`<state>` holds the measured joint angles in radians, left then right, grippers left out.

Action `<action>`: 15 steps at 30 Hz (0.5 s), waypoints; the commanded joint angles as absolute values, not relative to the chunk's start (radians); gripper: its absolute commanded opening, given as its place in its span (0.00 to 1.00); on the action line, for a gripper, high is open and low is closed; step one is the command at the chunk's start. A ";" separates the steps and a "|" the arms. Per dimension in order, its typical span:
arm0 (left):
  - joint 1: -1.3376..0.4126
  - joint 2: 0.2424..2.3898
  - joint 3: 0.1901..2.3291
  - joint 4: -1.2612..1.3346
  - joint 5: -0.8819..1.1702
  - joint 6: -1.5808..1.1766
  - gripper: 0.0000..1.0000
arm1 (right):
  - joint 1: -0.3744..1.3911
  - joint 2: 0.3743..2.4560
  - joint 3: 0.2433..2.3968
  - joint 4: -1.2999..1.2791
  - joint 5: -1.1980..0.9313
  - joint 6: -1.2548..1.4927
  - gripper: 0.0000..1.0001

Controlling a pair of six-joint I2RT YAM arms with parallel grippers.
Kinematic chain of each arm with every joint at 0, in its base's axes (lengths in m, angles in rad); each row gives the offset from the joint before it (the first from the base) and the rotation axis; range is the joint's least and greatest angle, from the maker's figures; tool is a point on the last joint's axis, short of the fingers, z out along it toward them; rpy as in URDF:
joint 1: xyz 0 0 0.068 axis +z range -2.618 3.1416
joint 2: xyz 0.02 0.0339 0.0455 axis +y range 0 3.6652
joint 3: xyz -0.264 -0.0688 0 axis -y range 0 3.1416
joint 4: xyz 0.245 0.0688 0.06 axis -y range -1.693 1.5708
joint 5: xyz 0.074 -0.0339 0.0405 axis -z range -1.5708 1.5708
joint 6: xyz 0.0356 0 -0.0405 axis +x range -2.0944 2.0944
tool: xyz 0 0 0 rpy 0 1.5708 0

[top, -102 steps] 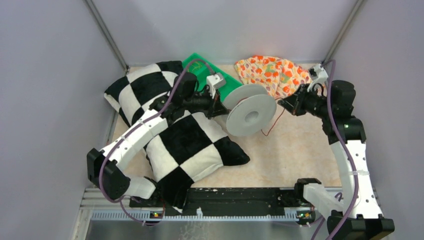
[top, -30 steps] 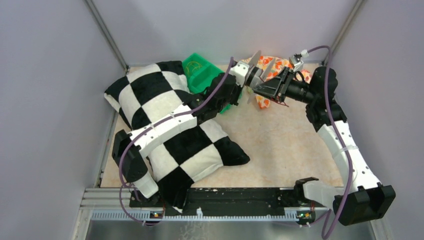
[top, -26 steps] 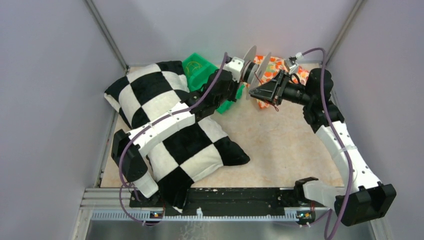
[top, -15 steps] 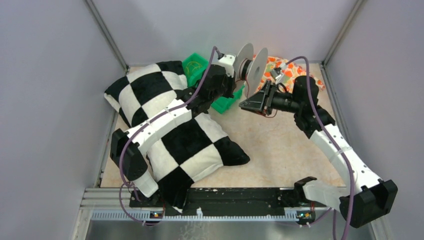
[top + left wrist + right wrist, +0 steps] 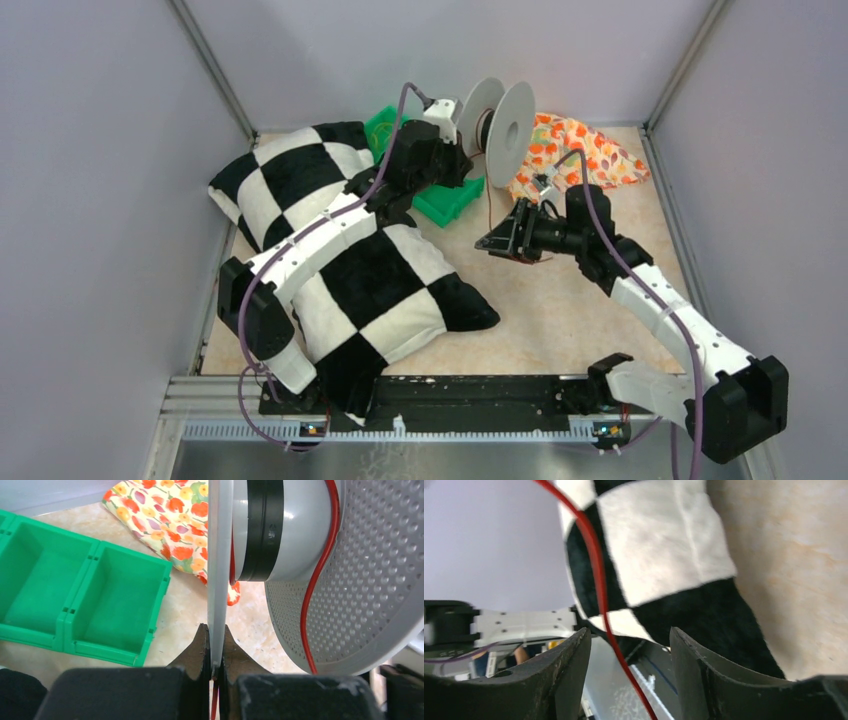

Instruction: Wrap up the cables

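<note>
A white spool [image 5: 505,120] is held in the air over the back of the table. My left gripper [image 5: 462,128] is shut on the rim of one flange [image 5: 220,555], which is pinched between its fingertips [image 5: 214,650]. The thin red cable [image 5: 320,565] runs round the grey hub and across the dotted inner face of the other flange. From the spool it hangs down [image 5: 490,205] to my right gripper [image 5: 490,243], which hovers over the table in front of the spool. The right gripper [image 5: 629,632] stands open, and the cable [image 5: 596,570] passes loosely between its fingers, touching neither.
A black-and-white checkered pillow [image 5: 370,280] lies under the left arm. Green bins [image 5: 445,198] sit just behind it, below the spool. A floral cloth [image 5: 585,150] lies at the back right. Grey walls close in on both sides.
The left arm has carried the spool up and back. The right gripper has drawn away from the spool toward the front, and its jaws have widened, freeing the cable.
</note>
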<state>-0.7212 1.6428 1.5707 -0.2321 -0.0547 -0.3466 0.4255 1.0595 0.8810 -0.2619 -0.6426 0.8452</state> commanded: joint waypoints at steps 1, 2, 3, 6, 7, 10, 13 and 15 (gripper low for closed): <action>-0.716 1.539 1.651 -0.114 0.067 -0.384 0.00 | 0.436 1.018 0.785 -0.236 -0.536 0.752 0.60; -0.716 1.529 1.652 -0.124 0.081 -0.385 0.00 | 0.435 1.010 0.767 -0.227 -0.515 0.744 0.61; -0.715 1.518 1.652 -0.133 0.092 -0.386 0.00 | 0.435 1.001 0.752 -0.219 -0.493 0.742 0.62; -0.711 1.478 1.632 -0.142 0.153 -0.379 0.00 | 0.435 0.974 0.702 -0.170 -0.468 0.706 0.63; -0.709 1.464 1.616 -0.138 0.180 -0.374 0.00 | 0.435 0.976 0.689 -0.162 -0.462 0.684 0.63; -0.702 1.438 1.581 -0.142 0.250 -0.372 0.00 | 0.434 0.991 0.663 -0.185 -0.391 0.633 0.63; -0.699 1.419 1.563 -0.165 0.304 -0.364 0.00 | 0.428 0.979 0.644 -0.192 -0.280 0.614 0.67; -0.696 1.404 1.547 -0.175 0.328 -0.350 0.00 | 0.413 0.962 0.643 -0.220 -0.209 0.601 0.69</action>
<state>-0.7044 1.4681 1.5650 -0.2573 0.2253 -0.3637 0.4244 1.0016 0.6521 -0.2256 -0.3752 0.6678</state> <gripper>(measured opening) 0.041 0.673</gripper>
